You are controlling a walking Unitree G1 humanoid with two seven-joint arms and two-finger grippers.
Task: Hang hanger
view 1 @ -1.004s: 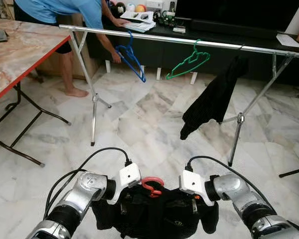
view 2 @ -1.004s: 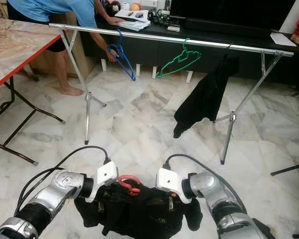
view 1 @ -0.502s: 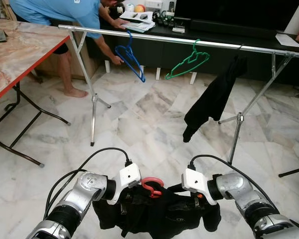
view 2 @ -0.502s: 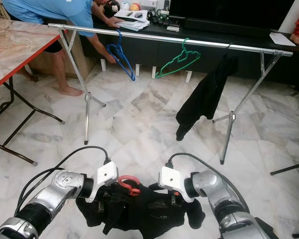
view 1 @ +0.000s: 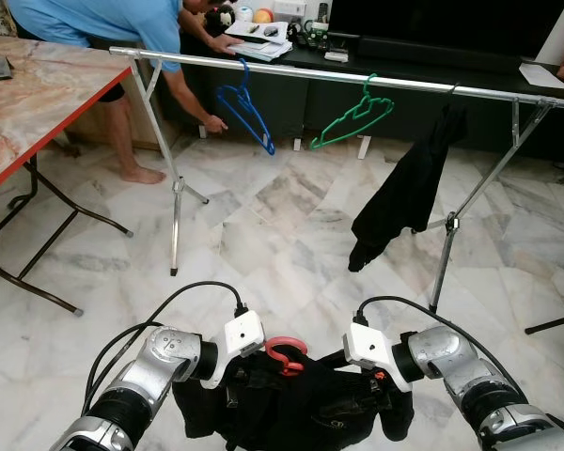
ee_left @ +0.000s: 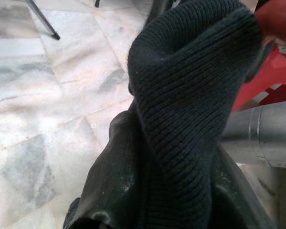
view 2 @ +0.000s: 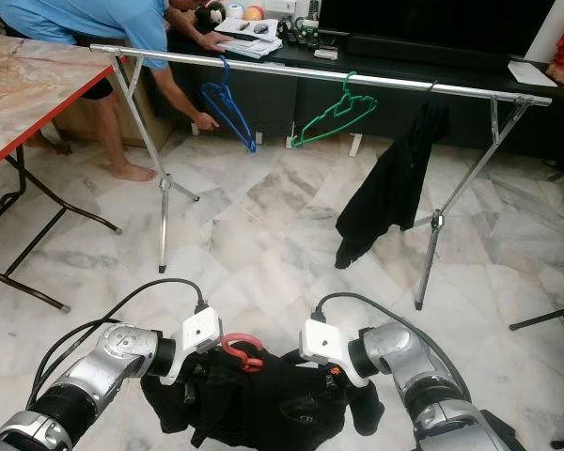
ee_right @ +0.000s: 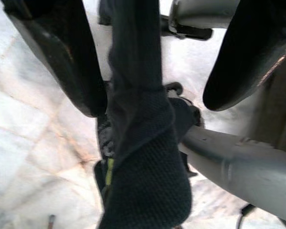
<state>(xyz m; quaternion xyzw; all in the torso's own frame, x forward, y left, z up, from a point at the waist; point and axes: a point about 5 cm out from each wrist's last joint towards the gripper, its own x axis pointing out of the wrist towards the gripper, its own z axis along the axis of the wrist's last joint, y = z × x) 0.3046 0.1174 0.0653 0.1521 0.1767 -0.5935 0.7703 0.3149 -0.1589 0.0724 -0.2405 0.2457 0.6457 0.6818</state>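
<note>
A black garment (view 1: 301, 406) on a red hanger, whose hook (view 1: 284, 354) sticks up, hangs low between my two arms. My left gripper (view 1: 237, 376) is buried in the cloth just left of the hook and shut on it; the left wrist view has dark knit (ee_left: 190, 95) draped over it and red plastic (ee_left: 271, 71) beside it. My right gripper (ee_right: 148, 95) is at the garment's right side, its fingers (ee_right: 62, 57) spread wide with a strip of cloth hanging between them. The silver clothes rail (view 1: 291, 71) stands farther ahead across the room.
On the rail hang a blue hanger (view 1: 249, 108), a green hanger (view 1: 355, 115) and a black garment (view 1: 404, 193). A person (view 1: 103, 23) bends behind its left end. A marble-top folding table (view 1: 28, 103) is at the left, a dark TV cabinet (view 1: 432, 56) behind.
My right gripper has shifted slightly. The person's arm reaches lower behind the rail. The garment on the rail swings a little.
</note>
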